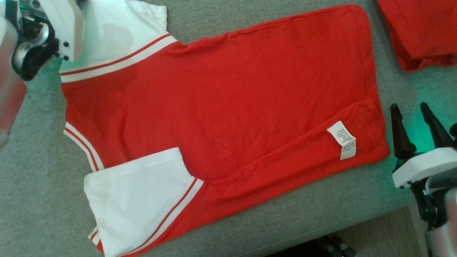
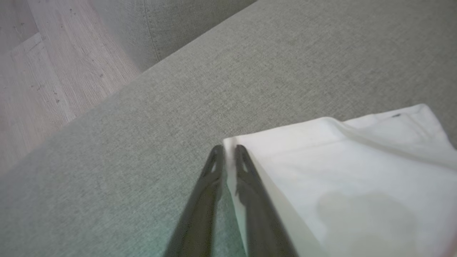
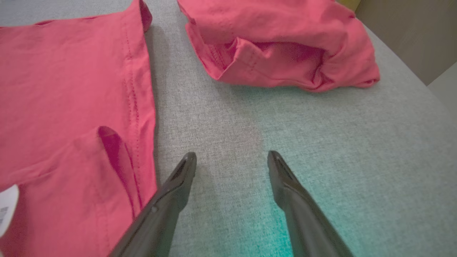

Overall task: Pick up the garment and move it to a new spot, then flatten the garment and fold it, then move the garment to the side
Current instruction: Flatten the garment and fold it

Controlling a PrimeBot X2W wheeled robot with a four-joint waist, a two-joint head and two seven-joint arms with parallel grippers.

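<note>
A red shirt [image 1: 228,103] with white sleeves lies spread flat on the grey cushion, a white care label [image 1: 342,139] near its right hem. The far white sleeve [image 1: 117,32] sits at the upper left; the near white sleeve [image 1: 135,200] is folded in at the lower left. In the left wrist view my left gripper [image 2: 226,150] is shut on the corner of the far white sleeve [image 2: 342,178]. My right gripper [image 1: 414,114] stands open just right of the shirt's hem, over bare cushion, and its wrist view shows the same right gripper [image 3: 232,160] beside the hem [image 3: 71,107].
A second, crumpled red garment [image 1: 421,32] lies at the far right corner of the cushion, also seen as the red garment [image 3: 282,43]. The grey cushion [image 1: 35,178] ends at a front edge, with wooden floor [image 2: 46,60] beyond.
</note>
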